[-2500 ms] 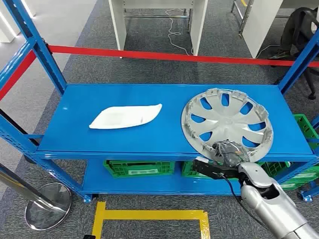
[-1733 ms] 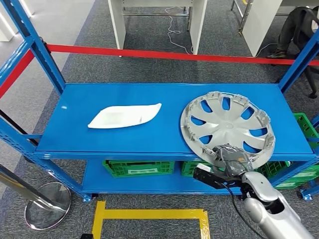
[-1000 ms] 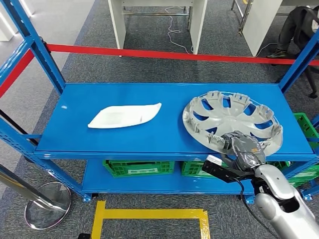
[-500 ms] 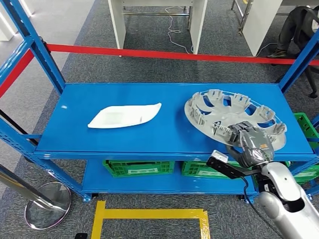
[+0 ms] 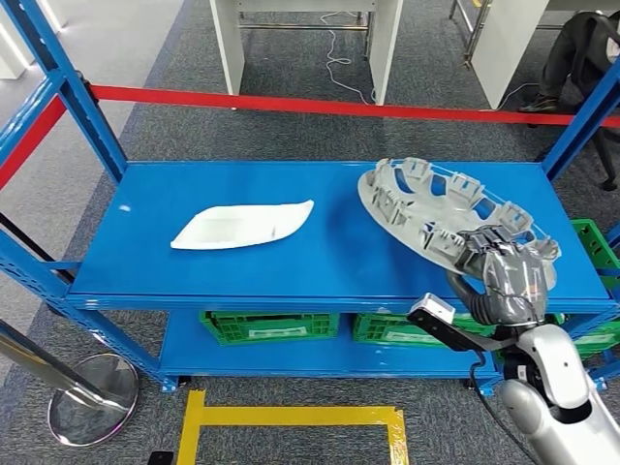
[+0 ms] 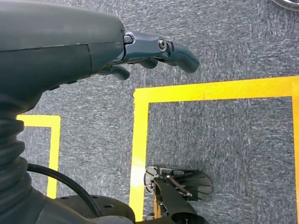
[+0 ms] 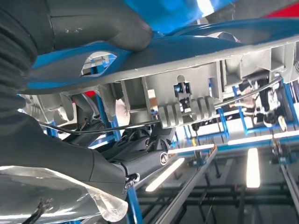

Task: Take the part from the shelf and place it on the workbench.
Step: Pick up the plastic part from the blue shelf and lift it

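Observation:
A silver wheel cover (image 5: 439, 213) hangs tilted above the right end of the blue shelf (image 5: 219, 271), its near edge raised. My right hand (image 5: 511, 276) grips that near rim, thumb on one face and fingers on the other. The right wrist view shows the cover's ribbed rim (image 7: 183, 107) close up, held between my thumb (image 7: 98, 23) and the darker fingers (image 7: 141, 163). A white curved part (image 5: 241, 225) lies flat on the shelf's left half. My left hand (image 6: 151, 51) hangs over the grey carpet, holding nothing, its fingers loosely curved.
Green crates (image 5: 270, 326) sit on the lower shelf level. Blue uprights (image 5: 70, 87) frame the rack, with red tape (image 5: 329, 108) stretched behind it. Yellow floor tape (image 5: 293, 418) marks the carpet in front. A chrome post base (image 5: 91, 397) stands at the lower left.
My right hand has lifted and tilted the wheel cover, carrying its near edge up and to the right off the shelf. The white part has not moved.

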You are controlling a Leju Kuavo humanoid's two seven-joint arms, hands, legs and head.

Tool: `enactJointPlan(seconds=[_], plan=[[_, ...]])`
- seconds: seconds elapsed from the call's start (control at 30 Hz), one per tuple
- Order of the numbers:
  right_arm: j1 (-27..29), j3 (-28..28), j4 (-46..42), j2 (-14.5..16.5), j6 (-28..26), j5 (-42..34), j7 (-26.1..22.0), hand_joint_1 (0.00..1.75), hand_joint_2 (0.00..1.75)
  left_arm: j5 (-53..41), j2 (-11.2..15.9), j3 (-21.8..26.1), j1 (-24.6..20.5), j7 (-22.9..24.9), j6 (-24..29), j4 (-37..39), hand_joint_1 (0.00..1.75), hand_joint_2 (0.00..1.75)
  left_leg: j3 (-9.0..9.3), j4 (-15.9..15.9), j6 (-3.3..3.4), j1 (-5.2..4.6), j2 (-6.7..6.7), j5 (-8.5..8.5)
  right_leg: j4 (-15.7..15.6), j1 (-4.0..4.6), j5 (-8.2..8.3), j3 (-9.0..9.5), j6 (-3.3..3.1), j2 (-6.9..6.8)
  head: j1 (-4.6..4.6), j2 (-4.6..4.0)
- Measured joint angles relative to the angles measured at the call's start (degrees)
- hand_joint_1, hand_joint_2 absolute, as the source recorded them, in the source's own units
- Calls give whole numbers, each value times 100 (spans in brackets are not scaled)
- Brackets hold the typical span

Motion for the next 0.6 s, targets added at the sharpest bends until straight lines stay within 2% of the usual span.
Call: enactJointPlan(seconds=[0.4, 0.6], plan=[[150, -264, -143, 295, -704, 574, -105, 175, 175, -148, -44, -2, -32, 114, 56, 0, 0, 175, -3, 0, 0, 0, 0, 0, 0, 0, 0, -4, 0, 0, -1, 0], [157, -334, -154, 345, -752, 614, -110, 175, 175, -179, -52, -2, -46, 135, 66, 0, 0, 175, -3, 0, 0, 0, 0, 1, 0, 0, 0, -4, 0, 1, -1, 0]])
